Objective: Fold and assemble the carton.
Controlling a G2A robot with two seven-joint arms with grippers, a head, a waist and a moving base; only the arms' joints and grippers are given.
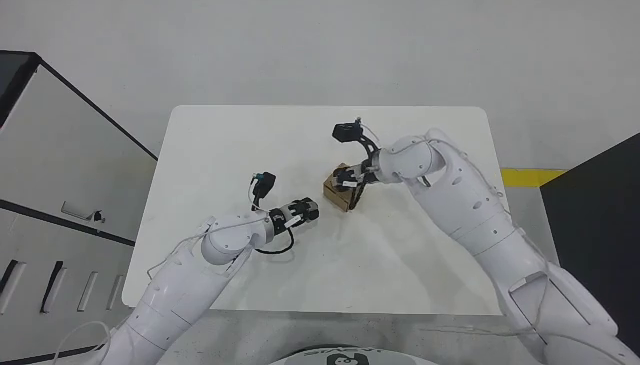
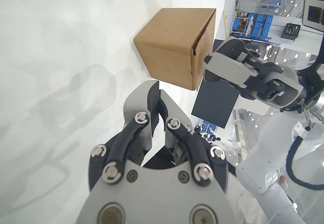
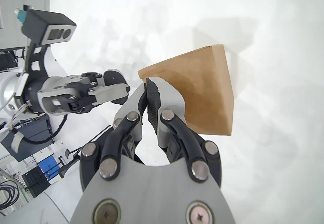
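A small brown carton (image 1: pixel 338 191) stands near the middle of the white table (image 1: pixel 420 255), folded into a box with its visible faces closed (image 2: pixel 174 45) (image 3: pixel 205 88). My right gripper (image 1: pixel 354 181) (image 3: pixel 149 83) is shut, its tips against the carton's top; the left wrist view shows the right gripper (image 2: pixel 211 68) touching that face. My left gripper (image 1: pixel 312 207) (image 2: pixel 155 88) is shut with nothing in it, just short of the carton's near corner, and the left gripper (image 3: pixel 119 89) sits close beside the right one.
A grey cabinet (image 1: pixel 60 165) stands off the table's left edge and a dark unit (image 1: pixel 600 225) off its right. The near half and the far strip of the table hold nothing else.
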